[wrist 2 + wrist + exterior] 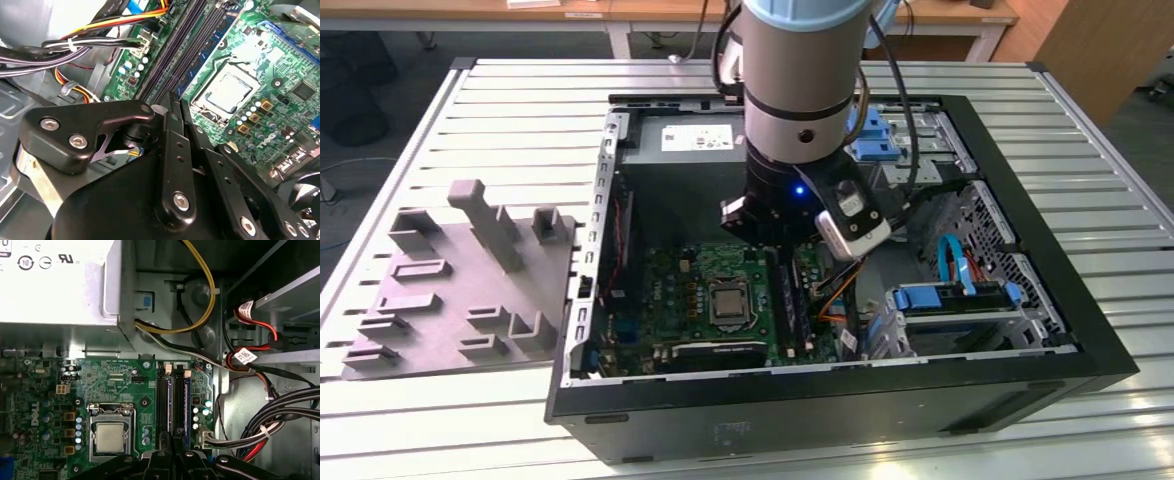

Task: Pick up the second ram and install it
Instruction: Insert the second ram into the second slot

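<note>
Where the grey fixture (454,275) was laid on the slatted table (1067,120), well off to the exterior view's left of the processor socket (724,303), a strip of table was seen between its edge and the case wall (594,250). Around the socket the motherboard (660,290) was spread, bounded behind by the lower edge of the power-supply box (55,285). Just beside the socket, toward the exterior view's right, the black slots (163,405) were set. A thin blue-green edge, taken for the second ram (170,405), was seen upright in the slot nearer the socket. The gripper (173,439) was held low over it, its fingers (172,145) drawn close with only a slit between. Whether the stick was pinched could not be told. Beyond the slots from the socket, little room was offered by the cable bundles (270,425) and the drive cage (961,305).
</note>
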Motion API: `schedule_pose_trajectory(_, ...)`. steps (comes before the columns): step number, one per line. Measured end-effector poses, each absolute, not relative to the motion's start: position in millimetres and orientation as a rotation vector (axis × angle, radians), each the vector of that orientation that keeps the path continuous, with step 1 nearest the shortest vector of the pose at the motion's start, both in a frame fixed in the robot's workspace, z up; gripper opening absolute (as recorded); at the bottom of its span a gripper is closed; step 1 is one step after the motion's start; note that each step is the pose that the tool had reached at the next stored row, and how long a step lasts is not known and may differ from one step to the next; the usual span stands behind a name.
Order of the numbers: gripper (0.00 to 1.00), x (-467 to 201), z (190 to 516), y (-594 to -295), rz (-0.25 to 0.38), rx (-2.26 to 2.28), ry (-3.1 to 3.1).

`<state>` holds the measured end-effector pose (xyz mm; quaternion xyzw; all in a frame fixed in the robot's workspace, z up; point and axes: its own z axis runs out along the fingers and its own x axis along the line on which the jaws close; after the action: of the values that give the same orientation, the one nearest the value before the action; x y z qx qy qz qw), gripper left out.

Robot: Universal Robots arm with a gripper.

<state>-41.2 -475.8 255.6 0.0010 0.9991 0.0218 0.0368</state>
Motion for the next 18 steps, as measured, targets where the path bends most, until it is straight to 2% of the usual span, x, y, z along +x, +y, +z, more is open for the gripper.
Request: schedule_pose_trajectory(18, 0.13, -37.1, 232.3, -475.8, 0.067, 0.004, 3.068)
